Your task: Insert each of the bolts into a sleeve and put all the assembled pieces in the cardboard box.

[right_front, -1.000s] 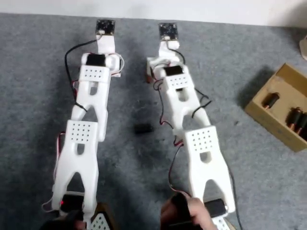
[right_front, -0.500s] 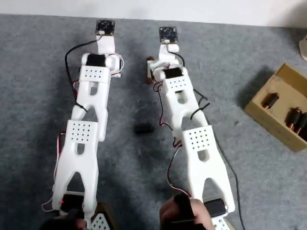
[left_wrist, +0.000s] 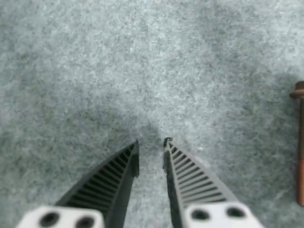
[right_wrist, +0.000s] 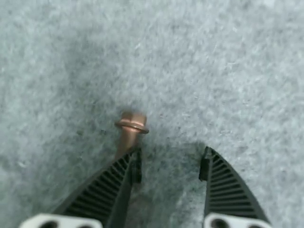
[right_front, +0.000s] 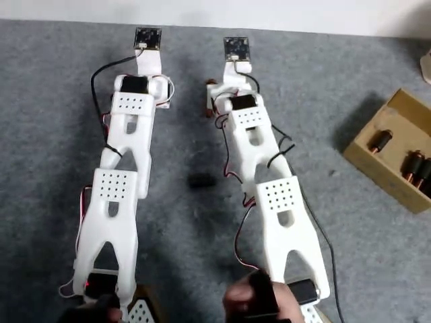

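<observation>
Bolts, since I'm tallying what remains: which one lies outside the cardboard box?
The copper bolt on the grey carpet, beside the right gripper; the other bolts lie inside the cardboard box.

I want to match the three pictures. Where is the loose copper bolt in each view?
High view: the bolt lies on the grey mat, close beside the right arm.
Left wrist view: the bolt lies off to one side of the left gripper, apart from it.
Right wrist view: its head shows just past one finger of the right gripper.
Shared landmark: the grey mat.
</observation>
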